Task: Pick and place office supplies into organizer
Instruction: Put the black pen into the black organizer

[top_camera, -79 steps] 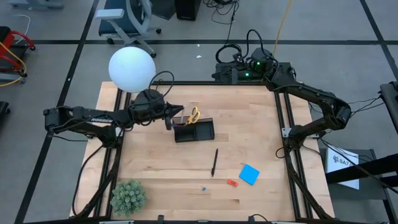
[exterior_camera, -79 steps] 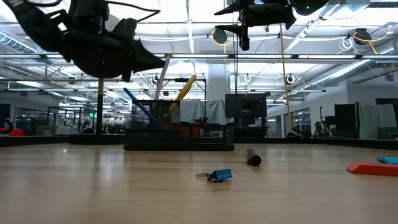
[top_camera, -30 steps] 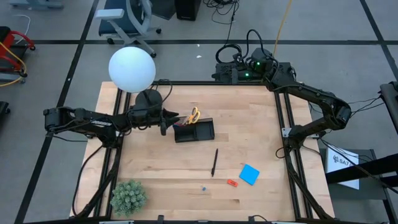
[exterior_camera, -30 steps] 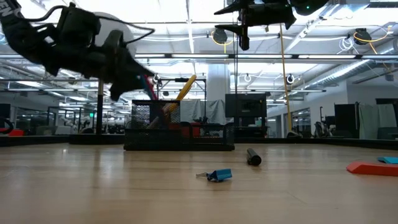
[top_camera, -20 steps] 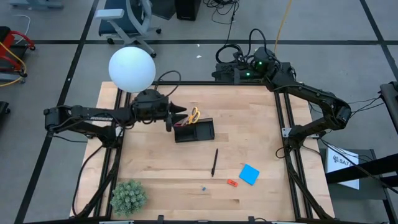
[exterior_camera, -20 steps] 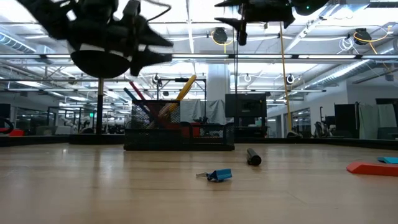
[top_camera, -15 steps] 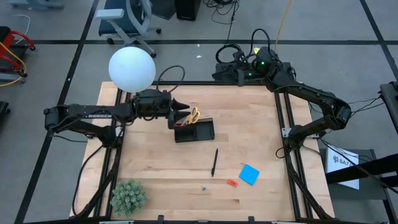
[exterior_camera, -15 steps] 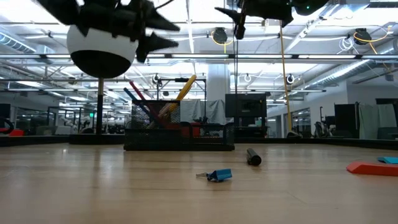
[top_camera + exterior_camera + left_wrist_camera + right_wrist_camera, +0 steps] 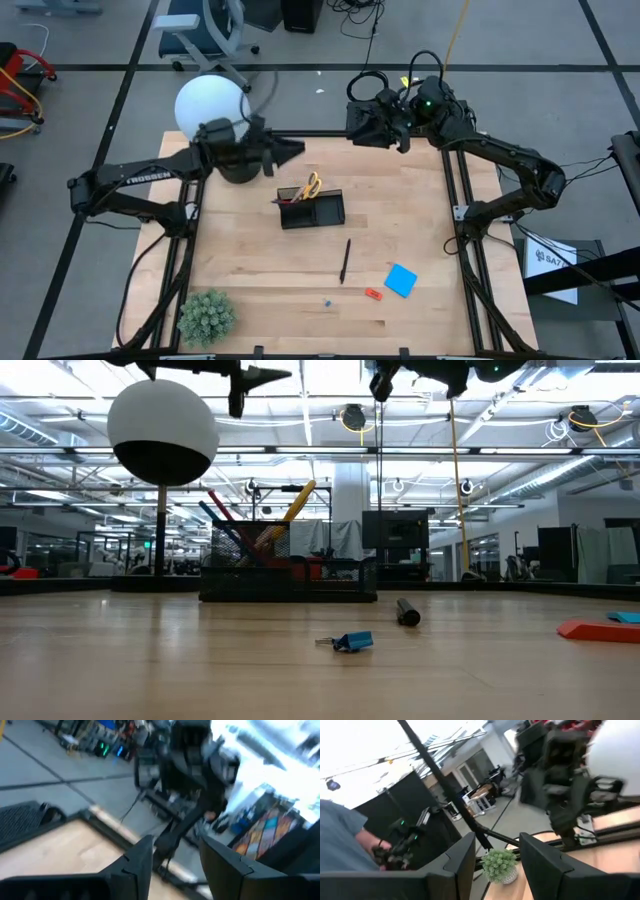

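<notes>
— Where do you stand, and what are you holding?

— Nothing. My left jaws are parted and empty, raised in the upper middle of the high view, just beside the white globe lamp (image 9: 208,108). My right jaws are also parted and empty, up past the desk (image 9: 400,180) at its top edge, right of centre.

— And the supplies?

— The organizer (image 9: 312,210) sits near the centre of the frame with the yellow-handled scissors (image 9: 312,184) and some pens standing in it. Still out on the wood are the black pen (image 9: 345,260) below it, the blue note pad (image 9: 401,280) to the lower right, the red-orange piece (image 9: 373,294) just beside the pad, and a small blue clip (image 9: 327,301) near the bottom.

— What could go wrong?

— My left arm (image 9: 140,178) hangs close to the lamp, so I judge that a careless swing could knock the globe. My two wrists also face each other along the top, so they could clash if both reach for the centre. The pen lies flat and may roll if one finger touches it first. The pad is thin, and my jaws may slide over it.

— Any writing?

— There is white lettering along my left arm, which reads "TROSSEN".
</notes>
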`<action>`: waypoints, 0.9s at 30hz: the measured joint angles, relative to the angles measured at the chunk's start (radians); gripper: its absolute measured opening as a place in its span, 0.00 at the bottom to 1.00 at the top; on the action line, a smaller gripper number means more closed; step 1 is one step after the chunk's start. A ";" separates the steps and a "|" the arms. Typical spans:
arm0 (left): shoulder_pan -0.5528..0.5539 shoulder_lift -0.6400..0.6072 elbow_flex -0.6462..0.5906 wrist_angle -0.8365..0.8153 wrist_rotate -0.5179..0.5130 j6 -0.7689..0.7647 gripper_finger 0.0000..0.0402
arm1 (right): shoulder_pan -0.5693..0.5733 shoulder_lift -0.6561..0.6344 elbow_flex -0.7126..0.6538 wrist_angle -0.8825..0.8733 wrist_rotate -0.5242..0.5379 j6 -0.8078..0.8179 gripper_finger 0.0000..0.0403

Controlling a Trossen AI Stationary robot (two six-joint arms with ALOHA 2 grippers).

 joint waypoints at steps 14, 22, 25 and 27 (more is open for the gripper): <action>0.135 -0.151 0.007 -0.006 -0.003 -0.181 0.38 | 0.134 -0.005 0.004 -0.146 0.052 -0.263 0.36; 0.153 -0.201 0.007 -0.004 -0.008 -0.187 0.38 | 0.195 -0.005 0.159 -0.493 0.357 -0.591 0.36; 0.153 -0.208 0.007 -0.004 -0.011 -0.182 0.38 | 0.232 -0.005 0.230 -0.633 0.410 -0.762 0.36; 0.153 -0.207 0.007 -0.004 -0.009 -0.182 0.38 | 0.254 -0.005 0.259 -0.704 0.429 -0.826 0.36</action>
